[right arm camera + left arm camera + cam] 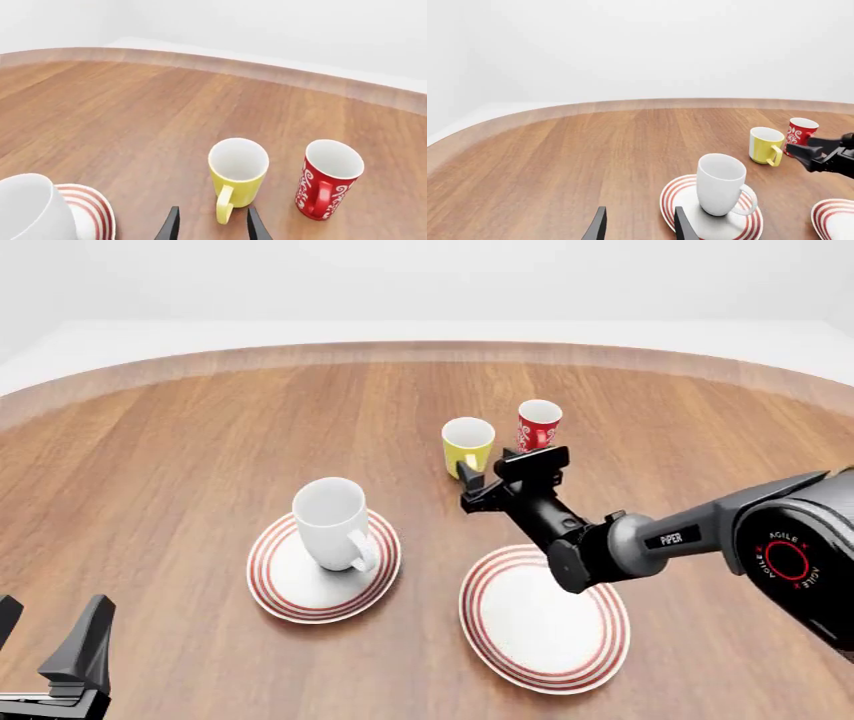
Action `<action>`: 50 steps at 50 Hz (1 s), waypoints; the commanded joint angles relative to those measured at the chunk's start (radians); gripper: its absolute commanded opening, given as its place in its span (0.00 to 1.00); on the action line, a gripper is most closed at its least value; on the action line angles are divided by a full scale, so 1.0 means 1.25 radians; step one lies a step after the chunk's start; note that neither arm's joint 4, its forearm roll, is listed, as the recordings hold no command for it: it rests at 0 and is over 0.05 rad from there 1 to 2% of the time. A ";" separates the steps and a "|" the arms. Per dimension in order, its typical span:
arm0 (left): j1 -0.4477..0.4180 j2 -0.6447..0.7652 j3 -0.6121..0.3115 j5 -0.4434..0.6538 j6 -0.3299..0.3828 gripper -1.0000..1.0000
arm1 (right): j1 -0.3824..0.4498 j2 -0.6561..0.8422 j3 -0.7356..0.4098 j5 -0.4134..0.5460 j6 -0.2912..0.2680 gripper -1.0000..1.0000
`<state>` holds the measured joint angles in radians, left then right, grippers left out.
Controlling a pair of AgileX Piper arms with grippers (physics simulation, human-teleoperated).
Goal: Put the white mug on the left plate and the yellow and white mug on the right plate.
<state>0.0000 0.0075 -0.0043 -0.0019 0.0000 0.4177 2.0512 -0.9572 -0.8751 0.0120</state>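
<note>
The right gripper (503,478), a black two-fingered claw on a dark grey arm marked PIPER, hangs with its fingers spread and nothing between them, just on the near side of the small yellow and white mug (467,445), yellow outside with a yellow loop handle and white inside. In the right wrist view the two dark fingertips (170,226) frame the handle of that mug (237,175), which points back toward the gripper, though whether a finger touches it is hard to judge from that angle. The mug stands upright on the bare brown wooden table (187,460), and just to its right stands a slim red cup with white markings (538,425), also upright. Below the right arm lies the right plate (545,618), a round white plate with red concentric rings near its rim, with nothing on it. To its left lies the left plate (324,567), a matching ringed plate, and on it stands the large plain white mug (332,522), upright, its loop handle turned toward the near right. The left gripper (47,645) sits low at the near left corner of the table, well apart from the plates, its black fingers parted and empty; in the left wrist view they (596,226) point at bare table, with the white mug (720,184) off to the right.
</note>
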 commanded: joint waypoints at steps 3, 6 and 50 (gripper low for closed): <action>0.000 0.000 0.000 0.000 0.000 1.00 | -0.007 0.035 -0.046 0.019 0.000 1.00; 0.000 0.000 0.000 0.000 0.000 1.00 | -0.009 0.042 -0.055 0.023 0.000 1.00; 0.000 0.000 0.000 0.000 0.000 1.00 | -0.018 0.146 -0.182 0.097 0.010 1.00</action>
<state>0.0000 0.0075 -0.0043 -0.0019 0.0000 0.3964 2.2131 -1.1582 -0.7725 0.0222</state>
